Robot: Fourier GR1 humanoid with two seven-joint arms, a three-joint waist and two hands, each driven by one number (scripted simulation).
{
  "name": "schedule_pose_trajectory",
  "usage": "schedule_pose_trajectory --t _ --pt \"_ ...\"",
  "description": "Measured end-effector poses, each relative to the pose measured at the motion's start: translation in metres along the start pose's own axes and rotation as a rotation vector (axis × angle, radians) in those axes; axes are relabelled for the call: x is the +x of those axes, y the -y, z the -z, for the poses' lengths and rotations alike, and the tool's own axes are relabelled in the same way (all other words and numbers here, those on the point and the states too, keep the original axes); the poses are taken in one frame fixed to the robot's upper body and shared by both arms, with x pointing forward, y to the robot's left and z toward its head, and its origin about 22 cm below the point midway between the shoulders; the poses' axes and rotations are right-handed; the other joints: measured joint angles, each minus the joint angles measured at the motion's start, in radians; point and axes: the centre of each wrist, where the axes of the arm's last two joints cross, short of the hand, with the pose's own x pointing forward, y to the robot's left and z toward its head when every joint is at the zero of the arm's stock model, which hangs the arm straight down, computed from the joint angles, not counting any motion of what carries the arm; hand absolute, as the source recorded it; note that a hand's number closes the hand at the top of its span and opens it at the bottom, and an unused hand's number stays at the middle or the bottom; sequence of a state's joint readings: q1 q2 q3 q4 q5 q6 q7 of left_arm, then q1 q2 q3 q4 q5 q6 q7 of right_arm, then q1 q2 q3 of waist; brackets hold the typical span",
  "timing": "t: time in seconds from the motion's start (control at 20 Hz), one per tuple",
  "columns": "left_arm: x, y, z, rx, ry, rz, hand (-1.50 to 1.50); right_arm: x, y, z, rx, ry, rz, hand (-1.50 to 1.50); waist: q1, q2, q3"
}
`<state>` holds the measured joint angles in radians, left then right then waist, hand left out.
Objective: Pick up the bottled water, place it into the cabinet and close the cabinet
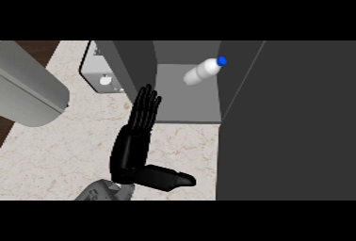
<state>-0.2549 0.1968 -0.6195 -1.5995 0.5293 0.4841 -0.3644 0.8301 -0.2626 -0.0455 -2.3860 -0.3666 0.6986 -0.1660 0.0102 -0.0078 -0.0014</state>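
single head cam, steep downward view, close over counter (188, 150)

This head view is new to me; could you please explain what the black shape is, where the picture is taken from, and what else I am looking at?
The picture is taken from the robot's head, looking steeply down at a pale marbled kitchen counter. The black shape is one of the robot's hands, on a grey forearm coming in from the lower edge. From this one view I cannot say for certain which hand it is; the other does not show. Its fingers are straight, pointing towards the open cabinet, and it holds nothing. Inside the cabinet lies the bottled water, white with a blue cap, tilted on the shelf. The dark panel at the right looks like the cabinet's open door. A grey shape at the left I cannot identify.
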Motion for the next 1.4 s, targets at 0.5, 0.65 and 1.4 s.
schedule_pose_trajectory --t 0.5,0.65,1.4 --pt "0.022 -0.034 -0.041 0.039 0.012 0.009 -1.50 -0.011 -0.033 0.023 0.164 -0.042 0.154 1.50 -0.002 0.002 -0.002" --pt "0.028 -0.044 -0.049 0.049 0.016 0.011 -1.50 -0.012 -0.043 0.034 0.206 -0.026 0.184 1.50 -0.002 0.001 -0.003" --pt "0.054 -0.085 -0.082 0.113 0.036 0.019 -1.50 0.009 -0.081 0.083 0.287 -0.061 -0.028 1.50 0.003 -0.005 -0.006"
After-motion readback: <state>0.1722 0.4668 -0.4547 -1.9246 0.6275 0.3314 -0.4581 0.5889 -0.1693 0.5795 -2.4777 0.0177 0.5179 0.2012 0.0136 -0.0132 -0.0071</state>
